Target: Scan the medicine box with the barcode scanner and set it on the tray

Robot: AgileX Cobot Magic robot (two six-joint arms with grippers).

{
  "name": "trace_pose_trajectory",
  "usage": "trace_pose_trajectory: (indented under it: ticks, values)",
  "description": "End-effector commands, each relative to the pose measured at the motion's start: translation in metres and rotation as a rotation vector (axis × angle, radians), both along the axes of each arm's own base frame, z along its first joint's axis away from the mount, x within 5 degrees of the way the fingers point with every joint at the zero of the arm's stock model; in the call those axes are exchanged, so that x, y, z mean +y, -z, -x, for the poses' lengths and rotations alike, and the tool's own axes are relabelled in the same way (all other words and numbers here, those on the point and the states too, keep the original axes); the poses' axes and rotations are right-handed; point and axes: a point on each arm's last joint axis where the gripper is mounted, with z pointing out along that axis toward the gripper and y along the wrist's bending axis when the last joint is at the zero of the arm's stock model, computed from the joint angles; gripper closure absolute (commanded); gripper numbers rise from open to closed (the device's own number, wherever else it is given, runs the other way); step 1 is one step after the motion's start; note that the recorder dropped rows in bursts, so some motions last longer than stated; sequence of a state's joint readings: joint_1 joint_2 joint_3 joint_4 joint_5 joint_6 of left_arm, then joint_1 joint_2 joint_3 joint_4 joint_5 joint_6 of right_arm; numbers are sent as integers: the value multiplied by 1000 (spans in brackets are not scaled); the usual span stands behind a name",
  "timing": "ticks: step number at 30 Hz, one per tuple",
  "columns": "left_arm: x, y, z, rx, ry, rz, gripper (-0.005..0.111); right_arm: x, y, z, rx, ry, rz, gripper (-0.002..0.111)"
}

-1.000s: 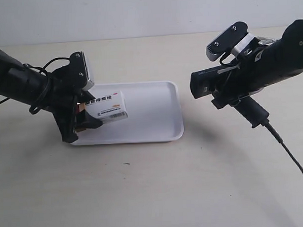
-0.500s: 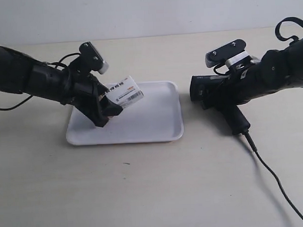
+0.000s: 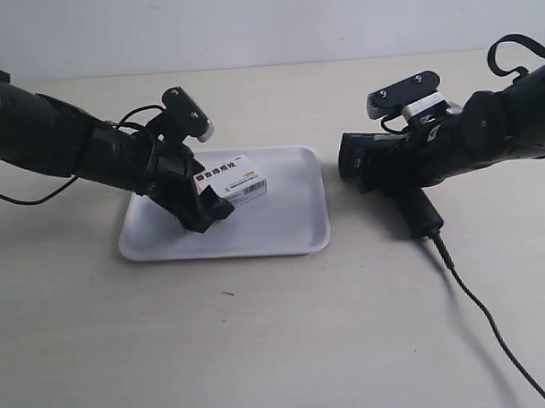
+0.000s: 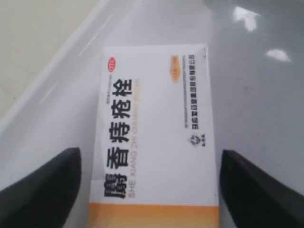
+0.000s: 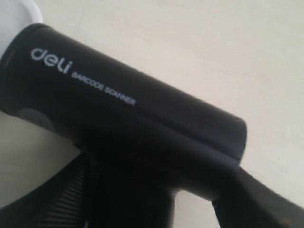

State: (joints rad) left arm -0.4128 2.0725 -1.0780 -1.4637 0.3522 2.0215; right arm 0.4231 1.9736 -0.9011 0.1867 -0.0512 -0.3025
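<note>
The medicine box (image 3: 231,180) (image 4: 156,133), white with black Chinese lettering and an orange end stripe, lies in the white tray (image 3: 282,230) (image 4: 247,71), left of its middle. My left gripper (image 3: 210,206) (image 4: 151,156) straddles the box's near end. It is open, with a sliver of tray showing between each black finger and the carton. My right gripper (image 3: 406,177) (image 5: 156,199) is shut on the black barcode scanner (image 3: 379,164) (image 5: 133,109). It holds the scanner low over the table, to the right of the tray, with its head facing the tray.
The scanner's thin black cable (image 3: 491,322) trails from the handle across the beige table toward the exterior view's lower right corner. A pale wall runs behind the table.
The left arm carried the box rightward and down from a raised tilt onto the tray. The right arm lowered the scanner toward the table and has almost come to rest.
</note>
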Motion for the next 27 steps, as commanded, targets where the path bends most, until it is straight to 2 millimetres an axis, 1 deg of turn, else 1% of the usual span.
trace_pose_trajectory:
  ticks: [1,2,3,5,7,9,11,13,15,16,17,18,19,20,22,24,25,27]
  values:
    - [-2,-2,0,3,-15,10,6,3,0,-1,-6,7,-12,45]
    - [-2,-4,0,-2,-15,12,1,3,-2,-1,-10,7,-14,38]
    - [-2,-6,0,-7,-13,13,1,3,-5,-1,-14,6,-16,32]
    - [-2,-17,0,-25,-10,24,1,3,-15,0,-25,5,-24,24]
    - [-2,-31,1,-36,-20,41,1,2,-31,3,-28,-2,-32,20]
    - [0,-51,4,-49,-40,59,2,1,-56,9,-44,-15,-44,19]
    - [3,-70,10,-65,-45,65,2,-2,-86,17,-78,-23,-67,19]
    - [7,-88,19,-79,-45,63,2,-6,-115,28,-103,-32,-87,20]
    - [14,-111,31,-104,-58,71,4,-12,-145,44,-121,-45,-106,23]
    - [17,-122,37,-111,-71,86,8,-15,-158,54,-131,-45,-121,26]
    - [19,-133,43,-128,-79,101,13,-19,-167,62,-146,-39,-137,30]
    - [22,-142,51,-134,-82,119,22,-23,-178,71,-179,-31,-164,36]
    - [25,-148,60,-135,-81,135,33,-27,-187,80,-223,-25,-186,44]
    - [27,-152,68,-129,-79,147,43,-32,-196,88,-279,-22,-208,51]
    - [34,-158,85,-131,-76,165,73,-41,-207,107,-386,2,-272,69]
    - [42,-161,99,-152,-96,173,108,-50,-212,123,-485,21,-318,85]
    - [46,-164,106,-166,-120,191,105,-55,-213,131,-538,29,-336,93]
    - [55,-168,121,-185,-180,236,105,-64,-212,146,-615,44,-368,107]
